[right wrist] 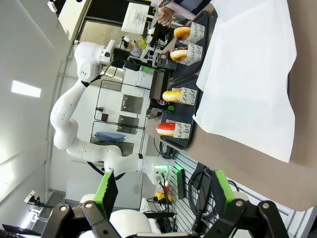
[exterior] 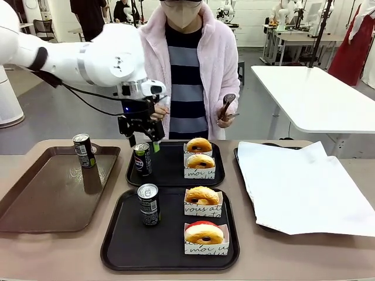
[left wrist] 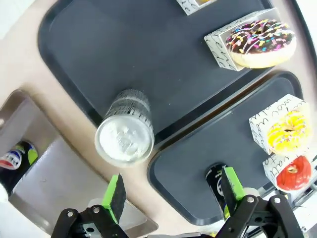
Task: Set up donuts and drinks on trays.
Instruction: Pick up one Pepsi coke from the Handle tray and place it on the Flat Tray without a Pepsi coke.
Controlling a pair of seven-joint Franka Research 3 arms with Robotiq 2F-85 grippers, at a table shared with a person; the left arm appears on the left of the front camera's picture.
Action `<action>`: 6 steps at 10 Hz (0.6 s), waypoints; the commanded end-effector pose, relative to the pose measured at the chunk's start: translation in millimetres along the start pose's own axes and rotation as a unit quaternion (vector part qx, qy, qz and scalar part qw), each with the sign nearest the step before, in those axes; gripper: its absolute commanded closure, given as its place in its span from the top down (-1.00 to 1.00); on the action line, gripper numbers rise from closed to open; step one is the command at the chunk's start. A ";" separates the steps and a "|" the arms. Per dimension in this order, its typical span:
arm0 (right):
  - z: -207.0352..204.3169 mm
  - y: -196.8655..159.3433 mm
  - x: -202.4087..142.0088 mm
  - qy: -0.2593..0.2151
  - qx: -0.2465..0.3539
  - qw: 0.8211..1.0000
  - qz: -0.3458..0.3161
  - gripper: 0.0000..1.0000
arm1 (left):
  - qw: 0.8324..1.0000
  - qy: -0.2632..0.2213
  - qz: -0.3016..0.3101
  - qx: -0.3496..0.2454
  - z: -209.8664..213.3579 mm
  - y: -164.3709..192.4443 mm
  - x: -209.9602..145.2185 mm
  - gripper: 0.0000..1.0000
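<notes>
While our left claw [exterior: 142,136] hangs with its jaws apart just above the can [exterior: 142,158] on the far tray [exterior: 170,175], we judge that the drinks are the step in hand. That can stands upright at the tray's left side, beside two sleeved donuts [exterior: 199,158], and the green pads [left wrist: 115,195] are spread clear of it rather than clamped on it. A near tray [exterior: 123,246] already carries its own can [exterior: 149,204] and two donuts [exterior: 203,219]. One more can [exterior: 84,150] stands on the brown tray [exterior: 35,199] to the left. Our right claw [right wrist: 163,196] is parked well off the bench, jaws apart and empty, looking in from the side. We cannot tell whether the far can is about to be gripped or has just been set down. Next, we reckon the left arm should lift straight up so the pads do not tip it, and the brown tray's can may need attention. The person's hand [exterior: 225,117] holds tongs beyond the far tray.
</notes>
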State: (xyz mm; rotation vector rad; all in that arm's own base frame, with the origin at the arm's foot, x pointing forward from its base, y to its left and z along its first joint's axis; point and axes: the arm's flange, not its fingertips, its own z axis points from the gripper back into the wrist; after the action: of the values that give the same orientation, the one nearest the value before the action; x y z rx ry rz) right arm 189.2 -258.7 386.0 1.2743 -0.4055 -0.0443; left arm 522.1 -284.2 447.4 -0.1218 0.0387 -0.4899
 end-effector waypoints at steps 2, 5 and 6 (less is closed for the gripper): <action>1.3 0.3 -0.5 -0.002 0.006 1.000 0.008 1.00 | 0.998 -0.029 0.053 0.005 50.0 30.4 -105.1 1.00; 1.3 0.3 -0.5 -0.002 0.006 1.000 0.008 1.00 | 0.996 -0.020 0.087 0.004 63.9 70.9 -194.5 1.00; 1.3 0.3 -0.5 -0.002 0.006 1.000 0.008 1.00 | 0.996 -0.016 0.083 0.001 68.6 80.1 -200.7 1.00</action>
State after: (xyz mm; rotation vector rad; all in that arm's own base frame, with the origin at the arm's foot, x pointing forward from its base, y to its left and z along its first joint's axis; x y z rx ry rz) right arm 189.2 -258.6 386.1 1.2743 -0.4053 -0.0443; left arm 386.9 -116.8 506.9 -0.1136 0.0123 -0.2964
